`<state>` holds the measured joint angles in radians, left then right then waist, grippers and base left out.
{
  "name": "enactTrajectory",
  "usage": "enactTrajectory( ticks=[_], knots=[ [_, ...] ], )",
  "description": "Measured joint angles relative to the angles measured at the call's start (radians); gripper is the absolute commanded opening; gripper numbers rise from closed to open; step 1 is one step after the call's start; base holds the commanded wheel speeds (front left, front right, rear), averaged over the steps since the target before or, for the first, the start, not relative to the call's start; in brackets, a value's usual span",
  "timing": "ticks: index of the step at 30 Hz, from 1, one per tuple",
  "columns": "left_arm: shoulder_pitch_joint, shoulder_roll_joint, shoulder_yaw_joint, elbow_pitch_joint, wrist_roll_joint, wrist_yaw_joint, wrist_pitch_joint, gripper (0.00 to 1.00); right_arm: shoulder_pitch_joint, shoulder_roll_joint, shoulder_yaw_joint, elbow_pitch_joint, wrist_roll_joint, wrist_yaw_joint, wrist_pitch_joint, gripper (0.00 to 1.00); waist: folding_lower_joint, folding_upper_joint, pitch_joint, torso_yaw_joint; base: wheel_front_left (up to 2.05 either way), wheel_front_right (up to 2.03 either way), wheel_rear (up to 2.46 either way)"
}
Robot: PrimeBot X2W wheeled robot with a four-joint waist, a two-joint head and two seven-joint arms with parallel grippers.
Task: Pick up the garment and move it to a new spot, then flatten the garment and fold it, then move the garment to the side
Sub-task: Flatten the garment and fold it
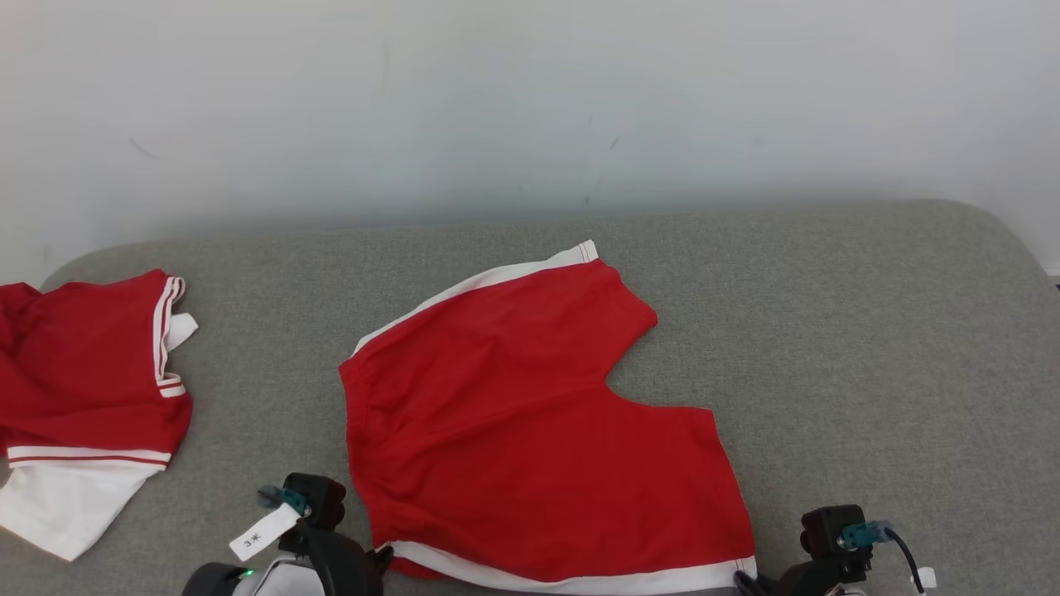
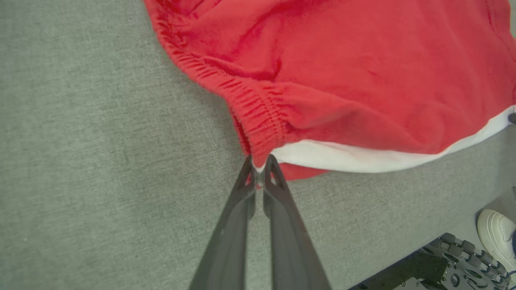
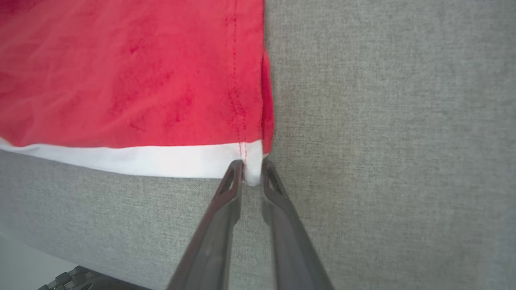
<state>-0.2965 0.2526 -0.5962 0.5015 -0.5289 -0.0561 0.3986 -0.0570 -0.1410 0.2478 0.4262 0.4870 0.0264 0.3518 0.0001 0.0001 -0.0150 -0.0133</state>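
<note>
Lying flat: red shorts (image 1: 530, 414) with white side stripes, at the middle of the near edge of the grey padded surface (image 1: 869, 348), elastic waistband toward its left end.
Left gripper (image 2: 259, 167): narrow, pinching the near waistband corner.
Right gripper (image 3: 252, 169): narrow, clamped on the white stripe at the near leg-hem corner.
Left end: crumpled red-and-white garment (image 1: 83, 389), well apart from the shorts.
Beyond the near edge: a white shoe (image 2: 496, 231).

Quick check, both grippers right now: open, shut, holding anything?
Left gripper: shut, pinching the waistband corner of the red shorts.
Right gripper: shut, pinching the white-trimmed leg corner of the red shorts.
</note>
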Motion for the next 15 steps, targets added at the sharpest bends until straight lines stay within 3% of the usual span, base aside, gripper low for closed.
enactTrajectory(
  ticks=[1, 2, 15],
  knots=[
    [0.000, 0.000, 0.000, 0.001, -0.002, -0.006, 0.000, 0.00, 0.000, 0.000, 0.000, 0.001, 0.000, 0.000, 0.000, 0.18, 0.0000, 0.0000, -0.001, 0.000, 0.00, 0.00, 0.00],
    [0.000, 0.000, 0.000, 0.001, -0.003, -0.006, 0.000, 0.00, 0.000, 0.000, 0.000, 0.001, 0.001, 0.000, 0.000, 0.01, 0.0000, 0.0000, -0.001, 0.000, 0.00, 0.00, 0.00],
    [0.006, -0.016, 0.002, -0.044, -0.018, -0.016, -0.020, 0.00, 0.008, -0.005, -0.049, -0.045, 0.047, 0.004, -0.036, 0.00, 0.0000, 0.0000, -0.014, 0.006, 0.00, 0.00, 0.00]
  ],
)
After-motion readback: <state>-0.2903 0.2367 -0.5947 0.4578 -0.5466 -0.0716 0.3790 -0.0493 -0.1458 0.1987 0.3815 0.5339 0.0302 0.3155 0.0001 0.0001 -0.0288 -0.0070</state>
